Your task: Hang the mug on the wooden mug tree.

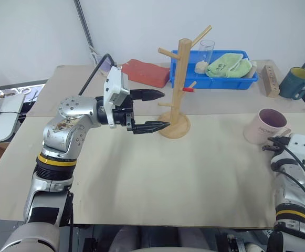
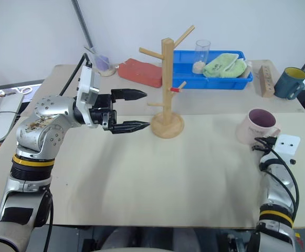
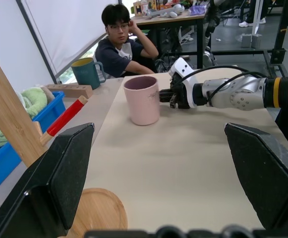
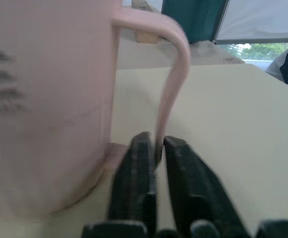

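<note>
I'm pinching the mug's [image 1: 265, 125] handle with my right gripper [image 4: 156, 148] at the table's [image 1: 168, 178] three o'clock — mug standing, not yet lifted — while my left gripper [image 1: 153, 111] is hovering spread beside the tree [image 1: 182, 79], every peg bare.

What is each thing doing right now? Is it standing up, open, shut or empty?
Mug: upright on the table, handle pinched by the right gripper.
Mug tree: standing, pegs bare.
Right gripper: jaws shut on the mug's handle.
Left gripper: jaws open, holding nothing, beside the mug tree.
Teal mug: upright.
Glass tumbler: upright in the blue tray.
</note>
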